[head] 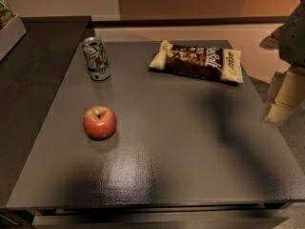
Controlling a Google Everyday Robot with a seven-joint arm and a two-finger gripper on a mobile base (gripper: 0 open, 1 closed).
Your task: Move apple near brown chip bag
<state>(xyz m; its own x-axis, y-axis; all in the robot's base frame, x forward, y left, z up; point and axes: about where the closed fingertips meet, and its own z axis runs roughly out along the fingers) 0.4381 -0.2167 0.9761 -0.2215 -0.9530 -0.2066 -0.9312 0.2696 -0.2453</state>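
Apple [99, 122] well apart from brown chip bag [196, 61]; jaws right of table [190, 151], state unclear.

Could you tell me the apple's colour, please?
Red apple, yellowish by stem; camera view. Gripper hangs far right.

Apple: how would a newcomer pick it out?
On the dark table, look front left, nearer than the can. The apple is the only round red thing there; the bag lies far right, and the pincer hangs past the table's right edge.

Gripper [283, 99] partly beyond right edge
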